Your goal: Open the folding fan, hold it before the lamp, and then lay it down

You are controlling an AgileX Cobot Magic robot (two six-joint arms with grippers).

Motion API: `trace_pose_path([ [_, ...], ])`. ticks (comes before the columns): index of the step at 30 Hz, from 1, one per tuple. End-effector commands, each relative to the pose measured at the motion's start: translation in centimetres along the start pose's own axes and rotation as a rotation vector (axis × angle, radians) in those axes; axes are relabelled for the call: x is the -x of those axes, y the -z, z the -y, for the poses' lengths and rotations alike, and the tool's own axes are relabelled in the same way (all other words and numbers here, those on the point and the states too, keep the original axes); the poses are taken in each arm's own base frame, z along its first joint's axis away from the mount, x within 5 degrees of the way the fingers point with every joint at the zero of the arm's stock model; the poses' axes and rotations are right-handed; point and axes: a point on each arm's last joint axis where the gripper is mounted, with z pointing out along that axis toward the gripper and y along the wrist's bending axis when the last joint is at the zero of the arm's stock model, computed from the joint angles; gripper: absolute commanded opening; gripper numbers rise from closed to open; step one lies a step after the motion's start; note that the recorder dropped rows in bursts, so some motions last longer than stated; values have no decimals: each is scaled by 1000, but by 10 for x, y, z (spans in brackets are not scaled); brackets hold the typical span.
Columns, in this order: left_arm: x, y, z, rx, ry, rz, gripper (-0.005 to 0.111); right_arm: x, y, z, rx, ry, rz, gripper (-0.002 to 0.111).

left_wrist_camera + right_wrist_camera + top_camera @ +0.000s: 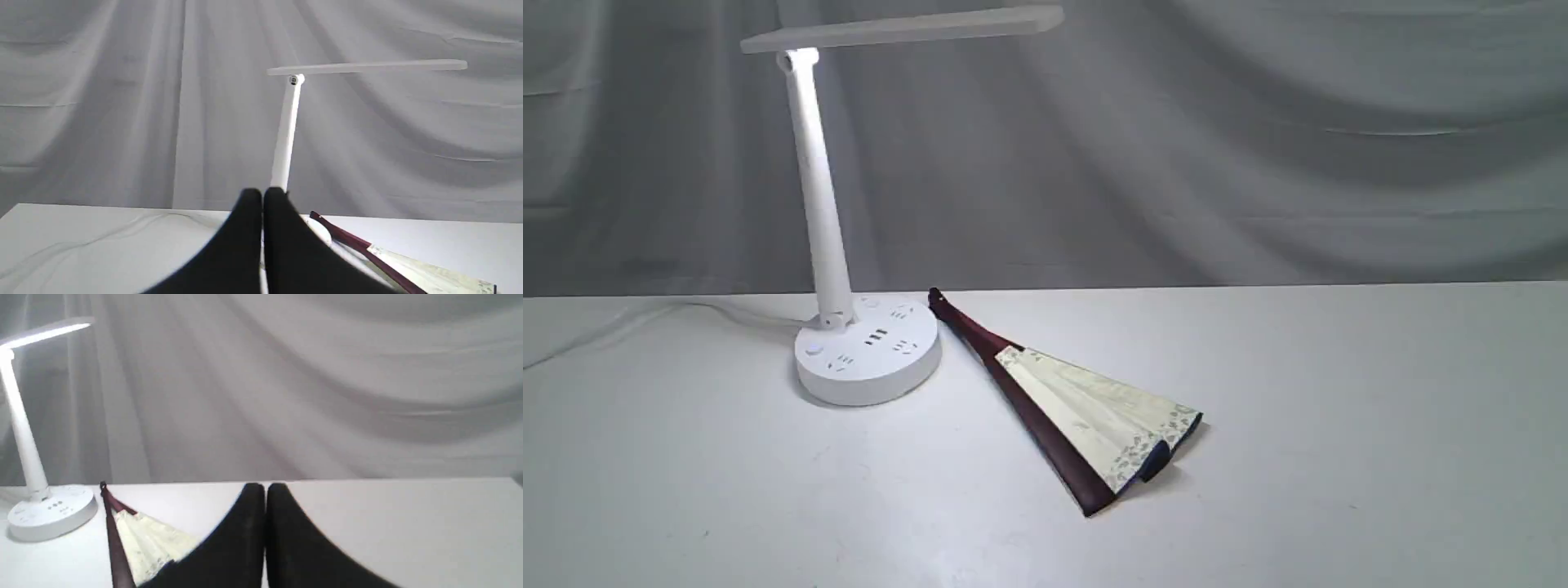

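Observation:
The folding fan (1086, 412) lies flat on the white table, only partly spread, its pivot end touching or nearly touching the lamp's round base and its maroon guard running toward the front. The white lamp (829, 220) stands at the left with its light bar lit overhead. Neither arm shows in the exterior view. In the left wrist view my left gripper (262, 195) is shut with nothing in it, hovering short of the lamp (286, 130), the fan (392, 265) off to one side. My right gripper (265, 489) is shut and empty too, beside the fan (143, 539) and away from the lamp (28, 457).
The lamp's white cord (621, 322) trails across the table to the left edge. A grey draped cloth (1217, 147) forms the backdrop behind the table (1339, 449).

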Motion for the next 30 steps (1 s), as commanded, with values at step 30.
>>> trace_pose_path([
  [30, 6, -89, -2, 59, 115, -487, 4, 31, -79, 2, -23, -49, -334, 16],
])
